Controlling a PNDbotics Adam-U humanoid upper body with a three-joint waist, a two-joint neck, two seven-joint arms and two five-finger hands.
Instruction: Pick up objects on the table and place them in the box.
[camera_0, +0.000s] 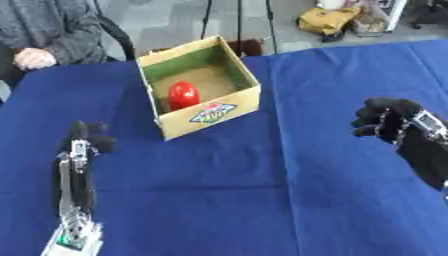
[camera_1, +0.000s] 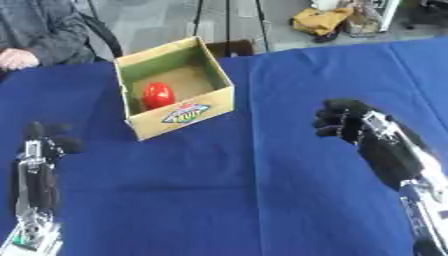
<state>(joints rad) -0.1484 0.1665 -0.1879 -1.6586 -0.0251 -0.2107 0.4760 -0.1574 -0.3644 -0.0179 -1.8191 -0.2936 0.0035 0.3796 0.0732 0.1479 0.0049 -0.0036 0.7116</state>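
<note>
An open cardboard box stands on the blue tablecloth, back centre-left. A red rounded object lies inside it on the box floor. My right hand hovers over the cloth to the right of the box, its fingers curled with nothing in them. At the lower left my left hand hovers, fingers pointing up and relaxed, well short of the box. No loose object shows on the cloth.
The blue tablecloth covers the whole table. A seated person's hand rests on the far left edge. Bags and stand legs sit on the floor beyond the table.
</note>
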